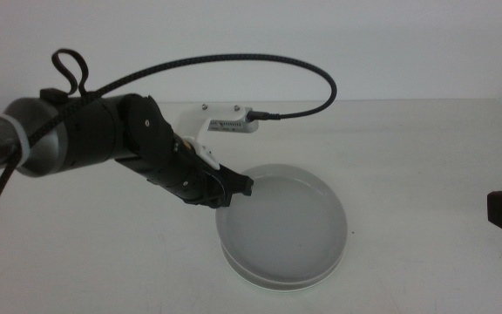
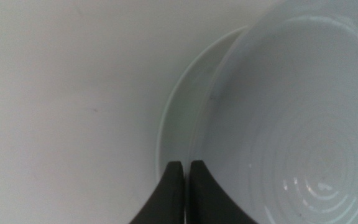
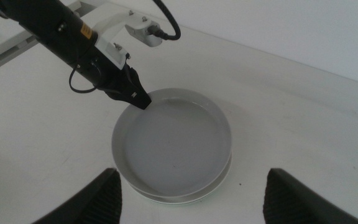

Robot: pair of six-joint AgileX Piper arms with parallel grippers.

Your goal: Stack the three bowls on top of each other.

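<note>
Two stacked bowls (image 1: 283, 228): left claw (image 2: 186, 171) pinches the upper rim; right claw (image 3: 191, 193), wide apart, waits.

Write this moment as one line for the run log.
left tool: shut on grey bowl rim | grey bowl: on white bowl | right tool: open, waiting beside stack | third bowl: not visible

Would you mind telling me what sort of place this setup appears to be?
Probably a robotics lab test bench: a bare white table against a plain wall, a black robot arm with cabled wrist camera, its left gripper on the grey shallow bowl stacked over a white one; the right gripper waits.
</note>
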